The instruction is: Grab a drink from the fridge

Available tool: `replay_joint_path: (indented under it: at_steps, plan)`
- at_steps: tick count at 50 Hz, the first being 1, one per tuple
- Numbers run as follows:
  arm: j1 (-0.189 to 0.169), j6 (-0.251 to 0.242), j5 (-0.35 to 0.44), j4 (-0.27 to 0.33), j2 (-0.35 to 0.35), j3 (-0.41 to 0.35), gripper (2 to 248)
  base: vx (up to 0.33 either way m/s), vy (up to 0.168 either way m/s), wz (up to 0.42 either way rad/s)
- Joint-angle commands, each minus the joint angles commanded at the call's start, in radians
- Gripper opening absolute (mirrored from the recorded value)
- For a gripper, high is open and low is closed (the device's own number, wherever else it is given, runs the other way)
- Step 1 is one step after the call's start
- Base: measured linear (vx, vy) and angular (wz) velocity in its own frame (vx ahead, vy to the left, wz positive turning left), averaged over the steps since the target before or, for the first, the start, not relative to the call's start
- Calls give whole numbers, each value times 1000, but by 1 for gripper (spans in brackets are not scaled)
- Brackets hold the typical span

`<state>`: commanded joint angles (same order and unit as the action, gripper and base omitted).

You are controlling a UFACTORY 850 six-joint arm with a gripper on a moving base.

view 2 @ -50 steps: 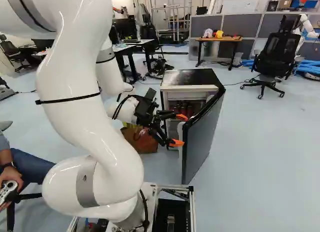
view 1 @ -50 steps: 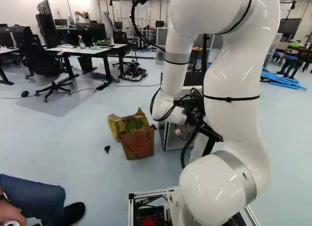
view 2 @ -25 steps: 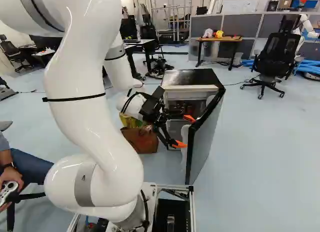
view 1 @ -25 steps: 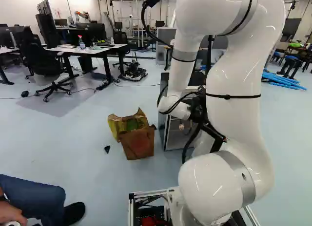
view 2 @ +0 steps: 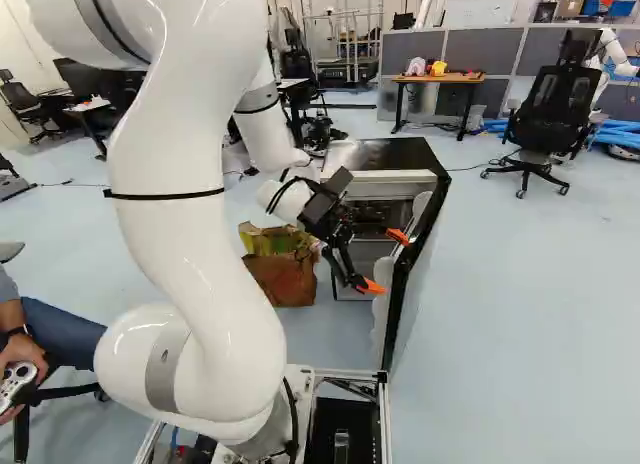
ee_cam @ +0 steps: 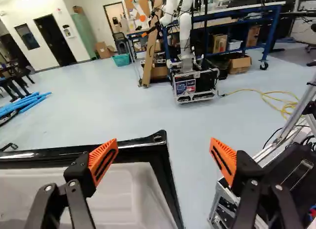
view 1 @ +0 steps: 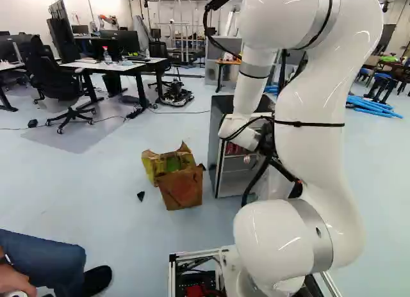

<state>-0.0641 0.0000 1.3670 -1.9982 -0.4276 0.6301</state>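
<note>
The fridge [view 2: 375, 156] is standing open, so access is looking done; its door [view 2: 400, 284] is flanking the pincer [ee_cam: 164, 140], which is gaping wide, holding nothing; a small reddish thing [view 1: 246, 159] — possibly the drink — is sitting inside; grasping and withdrawing are remaining.

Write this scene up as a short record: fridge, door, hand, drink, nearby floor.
Fridge: dark cabinet, standing on the floor ahead
Door: open, white inner side toward the hand
Hand: open, at the door; one finger overlaps its top edge in the wrist view, contact unclear
Drink: none in the hand; fridge contents too unclear to name
Nearby floor: brown bag or box beside the fridge
</note>
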Motion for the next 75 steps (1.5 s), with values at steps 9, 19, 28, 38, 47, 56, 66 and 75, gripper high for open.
replay_joint_path:
  at_steps: [9, 19, 28, 38, 47, 56, 66, 75]
  plan:
    - [-53, 0, -10, 0, -14, 37, 247, 0, 0, 0]
    - [-108, 0, -30, 0, -30, 77, 247, 0, 0, 0]
    - [-156, 0, -48, 0, -45, 112, 247, 0, 0, 0]
    - [-205, 0, -52, 0, -62, 152, 247, 0, 0, 0]
    - [-247, 0, -52, 0, -78, 189, 247, 0, 0, 0]
    - [-290, 0, -52, 0, -96, 228, 247, 0, 0, 0]
    - [-336, 0, -52, 0, -117, 274, 247, 0, 0, 0]
    - [-377, 0, -52, 0, -137, 316, 247, 0, 0, 0]
